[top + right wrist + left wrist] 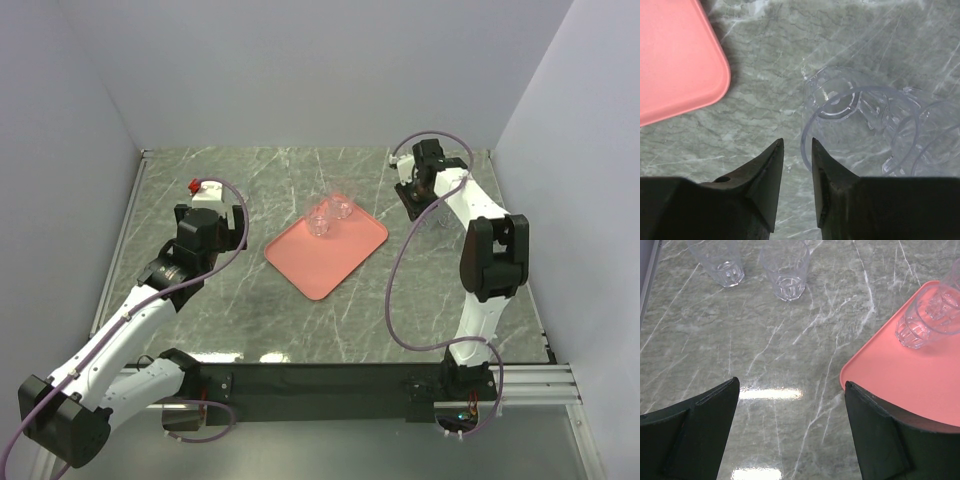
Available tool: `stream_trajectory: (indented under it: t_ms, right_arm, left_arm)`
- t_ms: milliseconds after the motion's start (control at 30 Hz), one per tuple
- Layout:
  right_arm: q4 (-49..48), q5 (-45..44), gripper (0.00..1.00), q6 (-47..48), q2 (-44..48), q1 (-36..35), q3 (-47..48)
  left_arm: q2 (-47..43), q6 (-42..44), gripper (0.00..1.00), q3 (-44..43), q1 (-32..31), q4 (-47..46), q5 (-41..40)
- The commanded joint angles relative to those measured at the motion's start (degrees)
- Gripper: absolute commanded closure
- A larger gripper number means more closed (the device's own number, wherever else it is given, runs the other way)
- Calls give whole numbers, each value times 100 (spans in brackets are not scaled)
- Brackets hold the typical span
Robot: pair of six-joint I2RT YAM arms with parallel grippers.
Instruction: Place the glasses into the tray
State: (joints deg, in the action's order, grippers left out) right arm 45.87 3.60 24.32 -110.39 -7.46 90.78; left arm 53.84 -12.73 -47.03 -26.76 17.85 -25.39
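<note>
The salmon-pink tray (330,262) lies mid-table. Two clear glasses (320,222) (342,208) stand on its far corner; one shows in the left wrist view (920,322) on the tray (900,375). Two more glasses (722,262) (786,270) stand on the table beyond my left gripper (792,382) (212,215), which is wide open and empty, left of the tray. My right gripper (797,141) hovers right of the tray (675,60), its jaws a narrow gap apart. The rim of a clear glass (840,107) shows between the tips. Another glass (922,137) stands beside it.
The table is grey marble (300,330) with white walls at the back and sides. A metal rail (125,240) runs along the left edge. Purple cables loop from both arms. The right arm's elbow (495,255) stands right of the tray.
</note>
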Motion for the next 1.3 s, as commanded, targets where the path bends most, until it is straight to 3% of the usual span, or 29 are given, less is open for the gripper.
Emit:
stream_trajectory:
  t_ms: [0, 367, 467, 767, 933, 1267]
  right_arm:
    - [89, -61, 67, 3, -88, -45, 291]
    - [-7, -26, 85, 152, 210, -71, 71]
    - [-51, 1, 100, 170, 333, -80, 36]
    - [-253, 132, 100, 196, 1133, -238, -166]
    - [-236, 685, 100, 327, 1563, -326, -447]
    - [10, 1047, 100, 724, 1450, -941, -439]
  left_arm:
    - [-85, 78, 8, 44, 13, -238, -80]
    - [-102, 78, 8, 53, 13, -247, -80]
    - [-94, 78, 8, 62, 13, -247, -89]
    - [-137, 78, 9, 71, 13, -264, -98]
    - [-137, 78, 9, 71, 13, -264, -89]
    - [-129, 78, 9, 79, 13, -264, -107]
